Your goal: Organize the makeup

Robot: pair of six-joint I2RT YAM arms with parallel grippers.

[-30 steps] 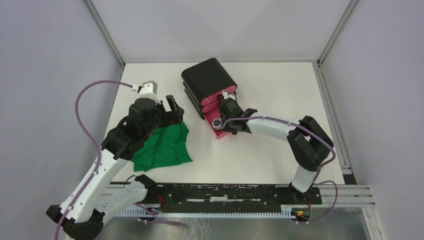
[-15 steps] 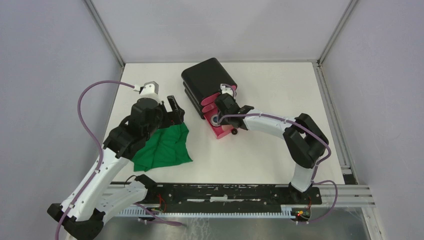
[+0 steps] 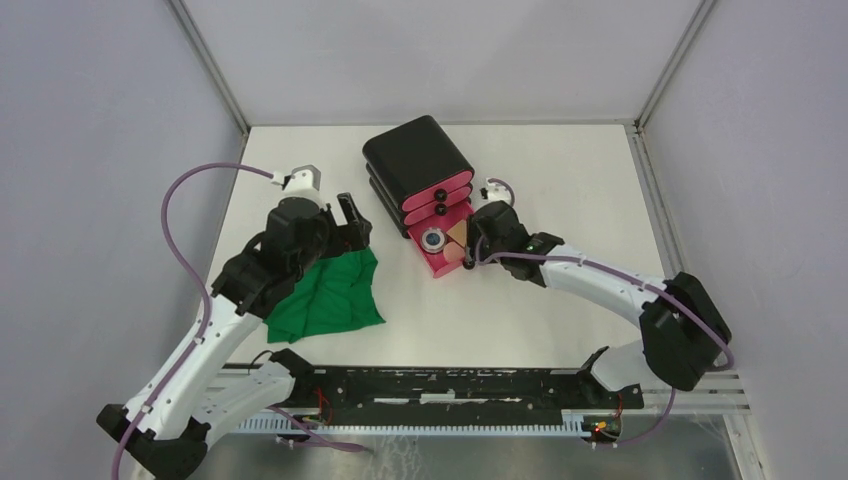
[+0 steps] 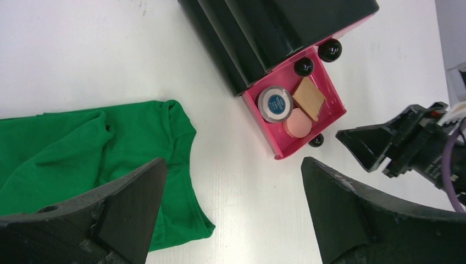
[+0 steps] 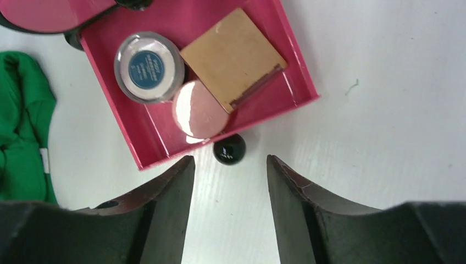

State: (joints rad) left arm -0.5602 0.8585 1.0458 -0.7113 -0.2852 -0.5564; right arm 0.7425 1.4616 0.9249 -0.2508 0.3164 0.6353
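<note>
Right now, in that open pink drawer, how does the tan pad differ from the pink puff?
The tan pad is square; the pink puff is round. The tan pad looks larger than the pink puff. The pink puff lies nearer the black knob, the tan pad farther back. Both lie flat in the same pink drawer.

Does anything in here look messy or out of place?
The bottom drawer sticks out open while the two above it are shut, and a green cloth lies crumpled nearby.
</note>
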